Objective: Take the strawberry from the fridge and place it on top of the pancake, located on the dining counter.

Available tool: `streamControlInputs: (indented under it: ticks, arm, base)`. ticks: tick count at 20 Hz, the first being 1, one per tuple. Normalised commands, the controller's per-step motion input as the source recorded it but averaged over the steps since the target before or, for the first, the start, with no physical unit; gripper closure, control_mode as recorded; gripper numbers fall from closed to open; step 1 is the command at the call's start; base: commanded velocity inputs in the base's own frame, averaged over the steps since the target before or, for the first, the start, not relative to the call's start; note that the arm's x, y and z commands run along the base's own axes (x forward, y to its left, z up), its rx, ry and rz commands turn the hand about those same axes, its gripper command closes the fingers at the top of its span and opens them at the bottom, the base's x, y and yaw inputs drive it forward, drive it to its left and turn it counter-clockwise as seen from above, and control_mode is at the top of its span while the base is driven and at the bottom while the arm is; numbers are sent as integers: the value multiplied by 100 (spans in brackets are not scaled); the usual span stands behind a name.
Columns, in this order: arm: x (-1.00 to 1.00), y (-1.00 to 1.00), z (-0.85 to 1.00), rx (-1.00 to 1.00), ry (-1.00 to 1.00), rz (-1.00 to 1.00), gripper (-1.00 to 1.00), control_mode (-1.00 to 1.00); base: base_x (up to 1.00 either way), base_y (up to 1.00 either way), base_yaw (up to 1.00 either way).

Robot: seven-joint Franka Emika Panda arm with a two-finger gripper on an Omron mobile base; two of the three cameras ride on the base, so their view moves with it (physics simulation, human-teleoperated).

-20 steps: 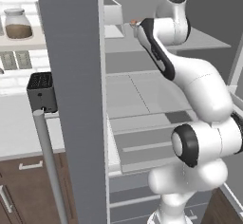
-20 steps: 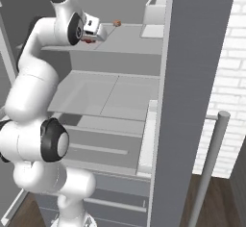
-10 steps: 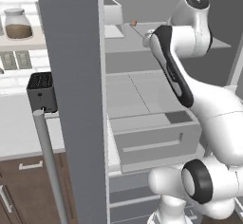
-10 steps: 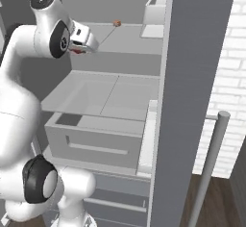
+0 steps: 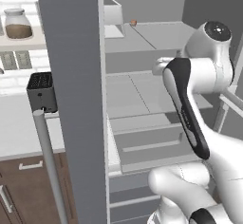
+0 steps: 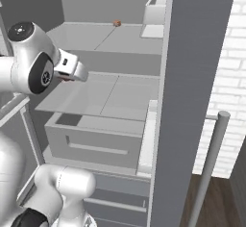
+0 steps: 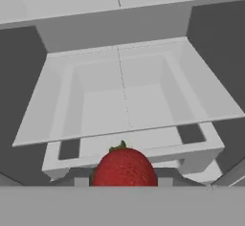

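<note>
In the hand view the red strawberry sits right at the bottom between the jaws, with green leaves on top. My gripper is shut on the strawberry and hangs at the left front of the open fridge, level with the middle shelf. From the left base, the hand peeks out behind my forearm in front of the fridge. The hand camera looks down on a pale shelf and the drawer beneath it. The pancake and the dining counter are out of view.
A small tan-orange lump lies on the top shelf beside a white bin. A grey drawer stands pulled out. The open door with its silver bar handle flanks the left; a black toaster sits on the worktop.
The arm has drawn back from the top shelf, carrying the strawberry down and outward toward the fridge's front. The tan lump has stayed on the shelf.
</note>
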Motion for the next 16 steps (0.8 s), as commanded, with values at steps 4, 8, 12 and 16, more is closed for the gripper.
streamControlInputs:
  ticks: [4, 8, 12, 16]
  arm:
    - [-100, 0, -40, -2, 12, 0, 100, -100]
    - [-86, 0, -45, -2, 17, 0, 100, -100]
    - [-57, 0, -48, 0, 13, 0, 100, -100]
    - [-31, 0, -56, -2, 16, 0, 100, -100]
  base:
    - [0, 0, 0]
    - [0, 0, 0]
    - [0, 0, 0]
    - [0, 0, 0]
